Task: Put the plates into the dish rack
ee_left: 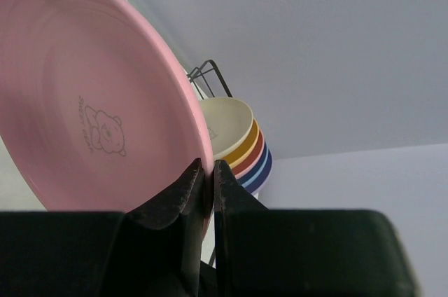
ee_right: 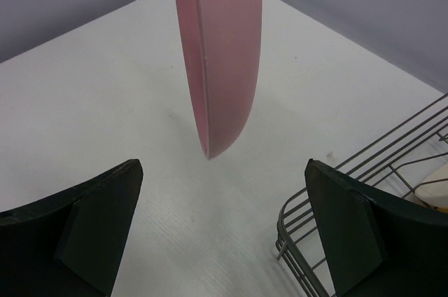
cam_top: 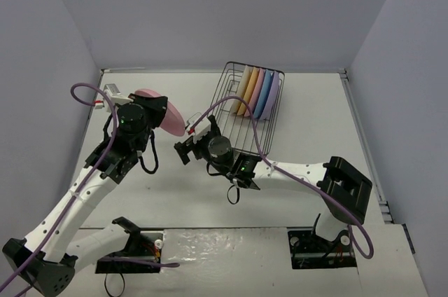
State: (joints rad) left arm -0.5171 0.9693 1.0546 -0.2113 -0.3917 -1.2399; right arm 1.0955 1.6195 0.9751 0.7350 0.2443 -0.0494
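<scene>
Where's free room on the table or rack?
Free: bare table right of the dish rack; the rack's near end, before the racked plates. Crowded: left of the rack, where the held pink plate hangs by the open right fingers.

One black wire dish rack; five plates stand inside it, and one pink plate hangs left of it.

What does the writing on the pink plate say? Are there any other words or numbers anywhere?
Pink plate, beside the little bear drawing: a short line of tiny letters, too blurred to read.
Cream plate behind it: a small grey mark, too small to read.
Nothing else in any view shows words, numbers or signs.
</scene>
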